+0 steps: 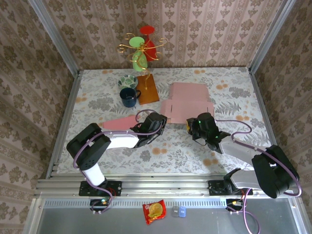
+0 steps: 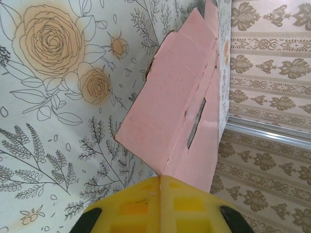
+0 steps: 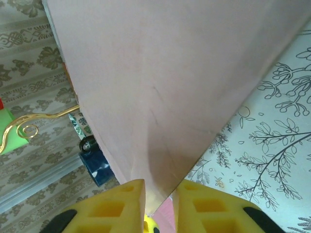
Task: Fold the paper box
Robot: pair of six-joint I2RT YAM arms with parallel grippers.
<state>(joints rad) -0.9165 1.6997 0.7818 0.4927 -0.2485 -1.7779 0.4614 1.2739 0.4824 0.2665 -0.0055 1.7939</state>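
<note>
Paper box (image 1: 187, 99) right of mug (image 1: 129, 97)

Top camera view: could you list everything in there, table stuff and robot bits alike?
paper box: one, pink, unfolded, table centre
mug: one, dark blue, far left of centre
bowl: one, green-patterned, behind the mug
board: one, brown, right of the mug
wire stand: one, gold, red and green pieces, far edge
snack packet: one, red, ledge below the table
tablecloth: one, floral, covering the table
left gripper: one, yellow fingers, shut on the paper box
right gripper: one, yellow fingers, either side of the paper box's edge
</note>
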